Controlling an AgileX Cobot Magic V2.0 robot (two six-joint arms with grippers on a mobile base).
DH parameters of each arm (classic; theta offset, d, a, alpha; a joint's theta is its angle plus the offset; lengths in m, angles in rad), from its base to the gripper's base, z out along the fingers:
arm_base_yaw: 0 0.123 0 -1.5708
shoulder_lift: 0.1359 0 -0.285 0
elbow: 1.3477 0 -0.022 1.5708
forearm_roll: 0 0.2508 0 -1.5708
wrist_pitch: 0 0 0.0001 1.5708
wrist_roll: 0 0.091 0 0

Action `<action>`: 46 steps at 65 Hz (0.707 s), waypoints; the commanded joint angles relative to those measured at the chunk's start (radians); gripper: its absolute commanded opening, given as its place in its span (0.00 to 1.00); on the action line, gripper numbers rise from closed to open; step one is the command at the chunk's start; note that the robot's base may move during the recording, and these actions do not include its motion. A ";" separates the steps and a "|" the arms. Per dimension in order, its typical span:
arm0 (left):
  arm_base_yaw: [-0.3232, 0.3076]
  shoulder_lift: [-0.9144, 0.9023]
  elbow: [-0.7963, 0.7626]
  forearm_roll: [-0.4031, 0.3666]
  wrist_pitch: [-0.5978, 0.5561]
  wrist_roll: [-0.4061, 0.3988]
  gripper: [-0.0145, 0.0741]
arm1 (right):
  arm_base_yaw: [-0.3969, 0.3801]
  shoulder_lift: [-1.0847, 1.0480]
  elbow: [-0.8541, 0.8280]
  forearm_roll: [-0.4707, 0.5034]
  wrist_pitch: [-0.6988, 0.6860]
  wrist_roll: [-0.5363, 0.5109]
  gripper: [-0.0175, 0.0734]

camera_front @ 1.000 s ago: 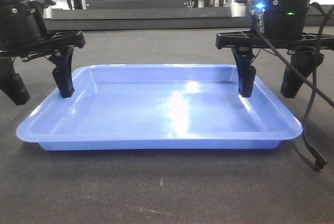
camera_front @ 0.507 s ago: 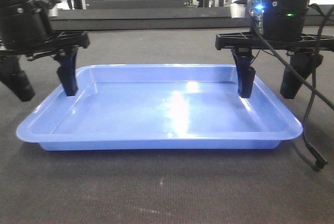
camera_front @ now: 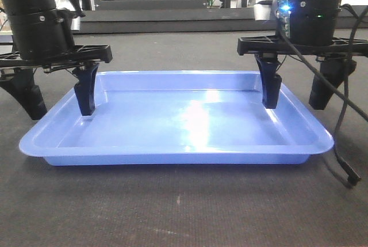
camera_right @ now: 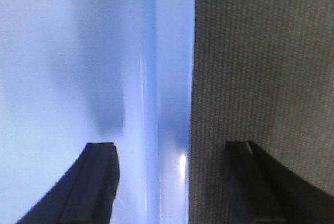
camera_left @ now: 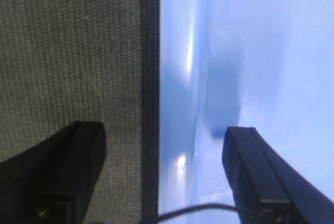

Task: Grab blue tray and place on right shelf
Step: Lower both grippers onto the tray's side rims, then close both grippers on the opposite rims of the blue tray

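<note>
- Dark grey woven mat [camera_front: 184,206]: the whole work surface. The blue tray [camera_front: 190,120] lies flat on it, empty, centred between the two arms.
- Tray is not lifted; its base sits on the mat all round in the front view. The right shelf is not in any view, so the carry and the placing are both left to do.
- Left gripper [camera_front: 60,113]: jaws wide apart, straddling the tray's left rim, one finger inside the tray and one outside over the mat. Nothing is clamped. The left wrist view shows the same straddle, with rim and wall in the gap.
- Right gripper [camera_front: 294,105]: also wide open across the right rim, inner finger in the tray, outer finger over the mat, holding nothing. The right wrist view agrees.
- Cannot tell whether the inner fingertips touch the tray floor.
- Black cable [camera_front: 339,149] hangs off the right arm just beside the tray's right edge; possible snag on lift.
- My read: pre-grasp is done on both sides. Left to do: close both on the rims, lift level, carry, set down.
</note>
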 commanded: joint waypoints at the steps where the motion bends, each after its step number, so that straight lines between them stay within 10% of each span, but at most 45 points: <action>1: -0.008 -0.052 -0.033 -0.003 0.002 -0.010 0.59 | 0.000 -0.050 -0.026 0.003 0.002 -0.002 0.76; 46: -0.008 -0.052 -0.033 -0.003 0.011 -0.007 0.59 | 0.000 -0.015 -0.027 0.027 -0.014 -0.002 0.68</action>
